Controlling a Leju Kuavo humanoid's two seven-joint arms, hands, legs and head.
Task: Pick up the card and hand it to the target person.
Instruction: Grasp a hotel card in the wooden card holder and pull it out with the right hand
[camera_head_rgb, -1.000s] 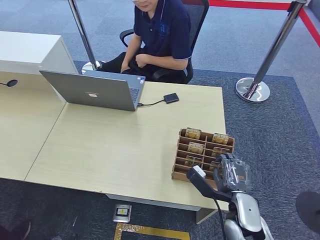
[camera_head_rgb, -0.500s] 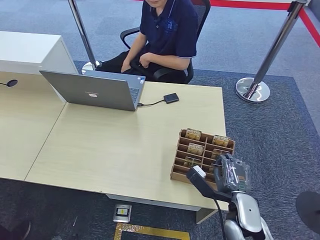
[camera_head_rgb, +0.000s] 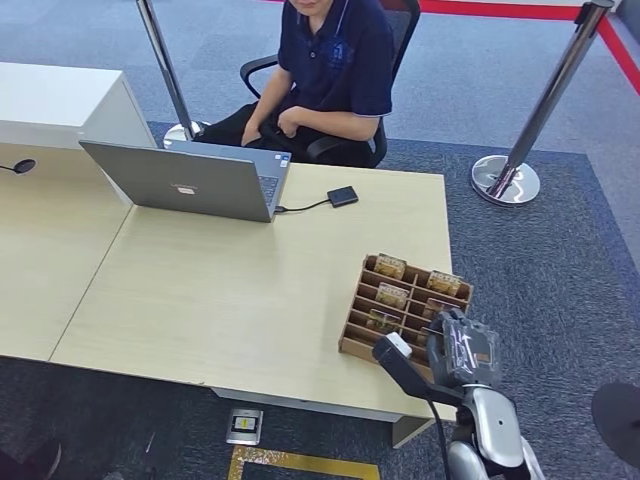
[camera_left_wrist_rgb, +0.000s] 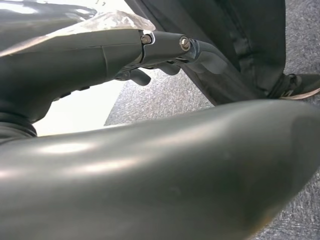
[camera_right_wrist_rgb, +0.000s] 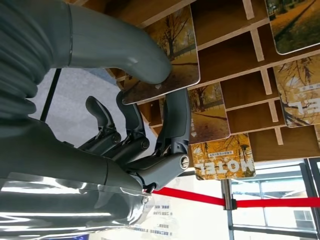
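Low and right of centre in the head view, the right robot hand (camera_head_rgb: 462, 345) sits over the near end of the wooden card tray (camera_head_rgb: 361, 305), hiding the slots beneath it. In the right wrist view this robot hand (camera_right_wrist_rgb: 151, 107) pinches a card (camera_right_wrist_rgb: 177, 62) between thumb and a dark finger, the card's far edge lying against the tray dividers; whether it is lifted clear is hard to tell. Other cards (camera_right_wrist_rgb: 222, 160) lie in neighbouring slots. The left robot hand (camera_left_wrist_rgb: 166, 50) is largely blocked by a grey cover; its grasp cannot be made out. At the frame's top, beyond the table (camera_head_rgb: 226, 290) and laptop (camera_head_rgb: 189, 180), the seated person (camera_head_rgb: 332, 70) is cut off.
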